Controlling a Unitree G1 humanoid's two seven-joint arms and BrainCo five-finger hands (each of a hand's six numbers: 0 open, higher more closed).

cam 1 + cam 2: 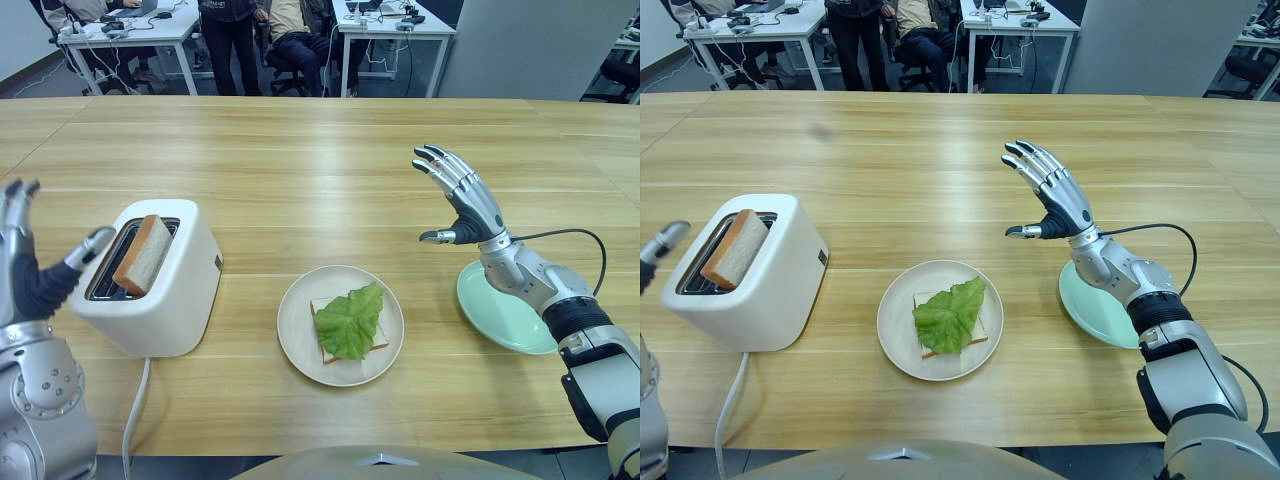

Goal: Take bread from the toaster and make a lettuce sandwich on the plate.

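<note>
One slice of bread [143, 255] stands in the slot of the white toaster [165, 300] at the left side of the counter [300, 170]. It leans a little, and its lower part is hidden inside the slot, so only the upper half is visible. The inside of the slot around it is dark and hard to make out.

A second slice of bread [325, 353] lies on the beige plate [290, 345] in the middle of the counter, just to the right of the toaster. A lettuce leaf [350, 320] lies on top and covers most of it; only the corners and thin edges of the slice show.

The left hand [30, 260] is just beside the toaster on its left, raised with the fingers spread and pointing up. It holds nothing and does not touch the toaster. The edge of the picture cuts off part of it.

The right hand [460, 195] is up above the counter, to the right of the plate and apart from it. Its fingers are stretched out and spread, the thumb points toward the plate, and it holds nothing. Under the right wrist lies a pale green dish [495, 315]; the forearm hides part of its far rim. A thin black cable [570, 235] loops from the wrist over the counter.

The white cord [135, 410] of the toaster runs toward the near edge of the counter and is cut off there.
</note>
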